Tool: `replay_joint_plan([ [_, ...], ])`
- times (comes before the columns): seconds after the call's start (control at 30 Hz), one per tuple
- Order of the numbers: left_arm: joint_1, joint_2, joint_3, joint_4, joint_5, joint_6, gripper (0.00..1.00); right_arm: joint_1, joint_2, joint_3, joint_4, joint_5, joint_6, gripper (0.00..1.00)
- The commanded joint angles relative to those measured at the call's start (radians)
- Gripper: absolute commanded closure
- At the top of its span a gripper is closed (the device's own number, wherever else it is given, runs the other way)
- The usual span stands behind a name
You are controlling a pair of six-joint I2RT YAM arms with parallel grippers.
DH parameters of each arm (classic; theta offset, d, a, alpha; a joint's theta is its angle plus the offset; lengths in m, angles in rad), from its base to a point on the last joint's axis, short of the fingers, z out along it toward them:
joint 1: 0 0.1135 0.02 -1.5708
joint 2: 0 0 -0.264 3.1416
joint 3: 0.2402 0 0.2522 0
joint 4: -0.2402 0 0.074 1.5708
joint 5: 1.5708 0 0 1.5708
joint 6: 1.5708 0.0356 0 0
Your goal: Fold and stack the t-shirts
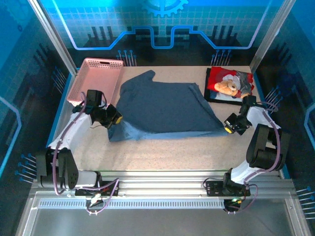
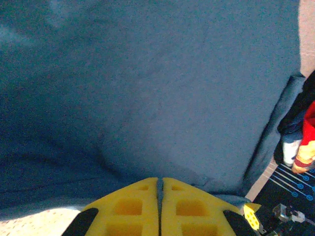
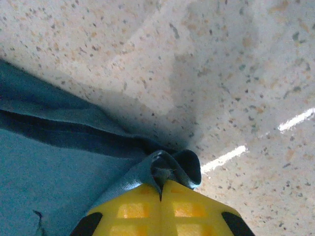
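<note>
Right now your left pincer is pinched tight on the near-left corner of the slate-blue shirt, and your right pincer is clamped on a bunched fold of hem at its near-right corner. Between them the shirt lies spread across the middle of the counter. The teddy-bear shirt lies folded at the far right, just beyond your right pincer. The pink basket sits at the far left beside the blue shirt, its lattice floor in plain sight.
</note>
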Motion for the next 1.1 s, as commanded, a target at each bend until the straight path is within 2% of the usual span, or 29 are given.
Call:
replay_joint_plan([
  [0.0, 0.007, 0.047, 0.067, 0.018, 0.033, 0.044, 1.0, 0.011, 0.039, 0.047, -0.001, -0.01, -0.018, 0.97],
  [0.73, 0.013, 0.38, 0.446, -0.115, 0.024, 0.252, 1.0, 0.014, 0.176, 0.138, 0.004, 0.0, -0.03, 0.93],
  [1.07, 0.013, 0.504, 0.558, -0.117, 0.019, 0.279, 1.0, 0.034, 0.23, 0.197, -0.006, 0.015, -0.023, 0.91],
])
